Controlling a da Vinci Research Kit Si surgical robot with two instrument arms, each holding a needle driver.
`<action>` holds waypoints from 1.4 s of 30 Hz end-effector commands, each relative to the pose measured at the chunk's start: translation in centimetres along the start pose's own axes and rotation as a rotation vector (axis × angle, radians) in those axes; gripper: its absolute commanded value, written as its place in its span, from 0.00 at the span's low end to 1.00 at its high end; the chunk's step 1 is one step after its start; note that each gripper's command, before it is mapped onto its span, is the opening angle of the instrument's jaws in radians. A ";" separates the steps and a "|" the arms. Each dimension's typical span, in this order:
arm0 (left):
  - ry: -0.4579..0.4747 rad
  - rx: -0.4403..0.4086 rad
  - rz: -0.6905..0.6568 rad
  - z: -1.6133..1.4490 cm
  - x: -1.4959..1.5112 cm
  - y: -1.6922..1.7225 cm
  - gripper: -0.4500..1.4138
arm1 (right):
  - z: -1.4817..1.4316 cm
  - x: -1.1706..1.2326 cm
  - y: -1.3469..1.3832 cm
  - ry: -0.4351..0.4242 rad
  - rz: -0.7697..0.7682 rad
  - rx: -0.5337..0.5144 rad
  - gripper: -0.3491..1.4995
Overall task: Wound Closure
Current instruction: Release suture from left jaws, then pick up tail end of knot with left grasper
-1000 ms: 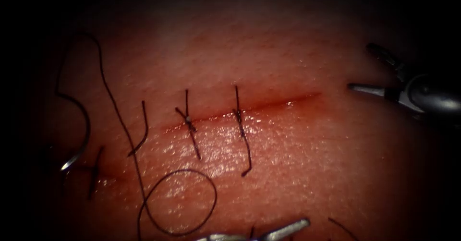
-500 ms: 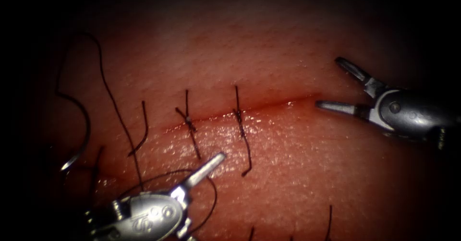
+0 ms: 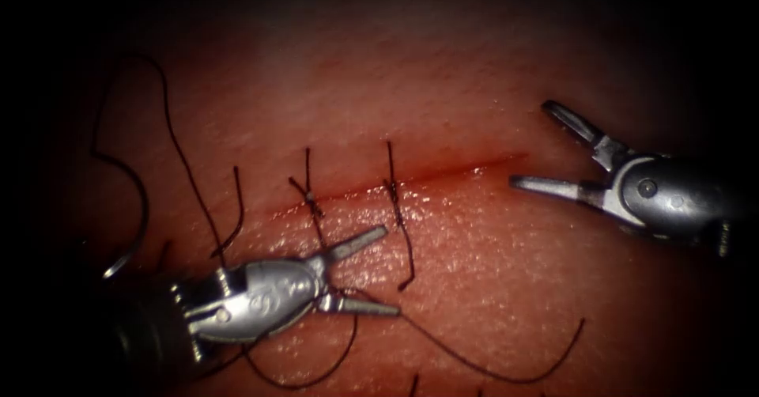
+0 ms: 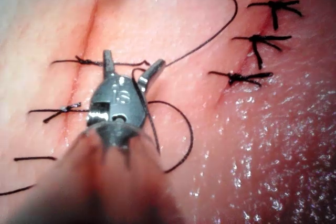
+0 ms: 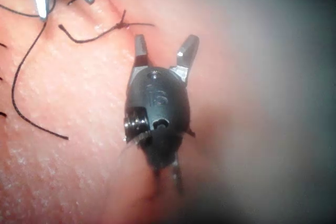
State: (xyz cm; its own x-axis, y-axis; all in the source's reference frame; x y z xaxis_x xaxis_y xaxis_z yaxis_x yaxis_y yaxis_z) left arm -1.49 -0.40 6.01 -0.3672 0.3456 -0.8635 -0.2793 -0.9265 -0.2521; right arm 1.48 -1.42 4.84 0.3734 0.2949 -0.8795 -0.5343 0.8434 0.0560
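The cut (image 3: 466, 168) runs across the tissue (image 3: 506, 278), with knotted stitches (image 3: 314, 203) over its left and middle part and its right end unstitched. The curved needle (image 3: 145, 207) lies free on the tissue beyond the cut's left end, held by neither tool. Its thread (image 3: 474, 369) loops under my left tool (image 3: 391, 270) and trails off to the lower right. That tool stands open just below the stitches, holding nothing; thread (image 4: 189, 135) passes beside one jaw of the left tool (image 4: 131, 64). My right tool (image 3: 528, 144) is open and empty at the cut's right end, as the right tool (image 5: 165, 43) also appears close up.
Cut thread tails (image 3: 407, 262) hang from the stitches. A second row of knotted stitches (image 4: 260, 40) lies on the tissue beyond the left tool. Short thread ends (image 3: 414, 383) poke up at the lower edge.
My left tool came up from the lower edge to just below the stitches; the thread's tail now lies out to the lower right. The right tool moved left toward the cut's end.
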 end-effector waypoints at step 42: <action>0.081 -0.123 0.176 0.27 -0.06 -0.05 0.00 | 0.05 0.03 -0.21 -0.043 -0.011 0.064 0.82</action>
State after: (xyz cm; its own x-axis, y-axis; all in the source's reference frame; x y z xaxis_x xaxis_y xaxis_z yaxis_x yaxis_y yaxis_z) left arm -1.64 -0.36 6.15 -0.3270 0.1701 -0.9296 -0.1051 -0.9841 -0.1431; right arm 1.57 -1.60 4.78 0.4139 0.3056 -0.8575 -0.4816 0.8728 0.0785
